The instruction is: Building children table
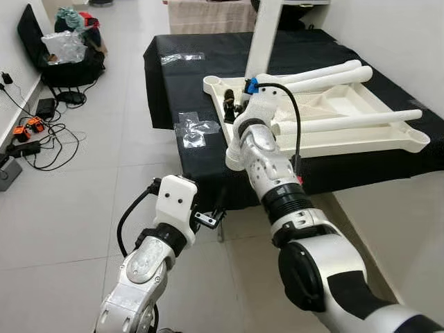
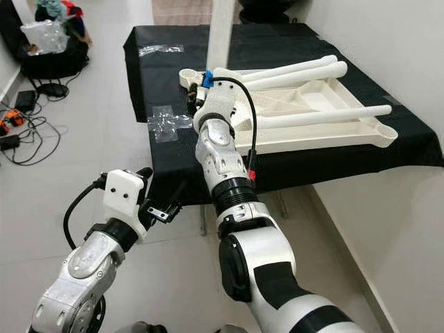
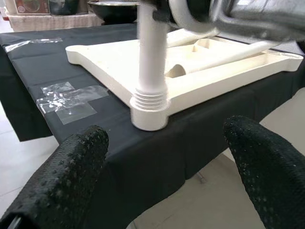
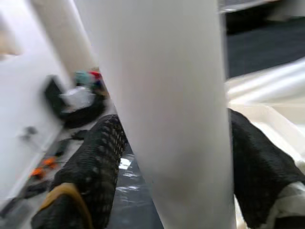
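Observation:
A white children's table top lies upside down on a black-covered surface. Three loose white legs rest across it. A fourth white leg stands upright at the top's near left corner. Its threaded end sits in the corner socket. My right gripper is shut on this leg, a black finger on each side. Below the surface's front edge, my left gripper is open. Its fingers are spread wide, facing that corner and holding nothing.
Clear tape patches stick to the black cloth near the corner. On the tiled floor to the left lie cables and chargers and a black bag with clutter. A white wall runs along the right.

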`<state>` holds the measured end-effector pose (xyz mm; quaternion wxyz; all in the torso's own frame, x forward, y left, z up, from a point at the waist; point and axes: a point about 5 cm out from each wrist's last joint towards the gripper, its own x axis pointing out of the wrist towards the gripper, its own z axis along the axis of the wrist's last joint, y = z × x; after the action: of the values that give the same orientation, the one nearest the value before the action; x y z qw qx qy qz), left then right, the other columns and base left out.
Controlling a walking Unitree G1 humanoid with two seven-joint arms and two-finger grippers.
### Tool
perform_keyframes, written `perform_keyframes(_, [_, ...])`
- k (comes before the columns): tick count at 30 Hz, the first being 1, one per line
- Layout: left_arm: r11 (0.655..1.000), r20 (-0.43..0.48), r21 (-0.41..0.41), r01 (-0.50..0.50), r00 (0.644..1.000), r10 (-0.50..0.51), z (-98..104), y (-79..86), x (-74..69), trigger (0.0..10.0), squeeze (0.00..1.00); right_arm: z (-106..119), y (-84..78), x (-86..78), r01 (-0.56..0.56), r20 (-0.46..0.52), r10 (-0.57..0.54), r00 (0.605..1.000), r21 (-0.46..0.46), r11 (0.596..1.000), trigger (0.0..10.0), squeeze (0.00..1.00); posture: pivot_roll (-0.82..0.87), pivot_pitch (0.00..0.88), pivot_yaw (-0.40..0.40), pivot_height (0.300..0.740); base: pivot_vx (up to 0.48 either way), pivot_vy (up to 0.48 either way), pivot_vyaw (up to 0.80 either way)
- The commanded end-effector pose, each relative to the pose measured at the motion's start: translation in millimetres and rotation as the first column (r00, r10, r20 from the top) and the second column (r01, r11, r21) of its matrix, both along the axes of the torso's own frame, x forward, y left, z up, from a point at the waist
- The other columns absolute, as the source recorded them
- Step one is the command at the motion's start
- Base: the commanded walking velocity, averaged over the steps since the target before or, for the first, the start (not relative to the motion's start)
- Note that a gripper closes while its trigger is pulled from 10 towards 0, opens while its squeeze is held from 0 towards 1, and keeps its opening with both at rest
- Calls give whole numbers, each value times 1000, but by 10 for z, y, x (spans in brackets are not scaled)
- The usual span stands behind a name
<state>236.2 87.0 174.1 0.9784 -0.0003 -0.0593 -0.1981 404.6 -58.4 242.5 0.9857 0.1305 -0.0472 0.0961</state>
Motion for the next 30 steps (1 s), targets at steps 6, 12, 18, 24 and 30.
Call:
perform_keyframes(6, [1000,-15,4,1,1000,-1,-43,-16,4,10000,0,28,48,-72,-460,43,476,878,-194,866,10000,0,24,60,-85,740,0,0,0])
perform_keyframes(12, [1000,-13,0,1,1000,-1,-35,-20,4,10000,0,-107,-165,-56,-538,3,568,823,-313,782,10000,0,29,65,-89,740,0,0,0])
perform_keyframes(18, [1000,-13,3,-6,1000,6,-31,-8,2,10000,0,-113,-189,-10,-535,-33,557,830,-326,779,10000,0,35,68,-95,740,0,0,0])
perform_keyframes(24, [1000,-13,2,-9,1000,9,-34,-8,-7,10000,0,-79,-149,14,-511,-32,530,848,-315,800,10000,0,37,66,-99,740,0,0,0])
perform_keyframes(30, [1000,-12,2,-13,1000,13,-34,-9,-10,10000,0,-124,-7,13,-472,-44,482,875,-294,831,8039,0,36,62,-100,740,0,0,0])
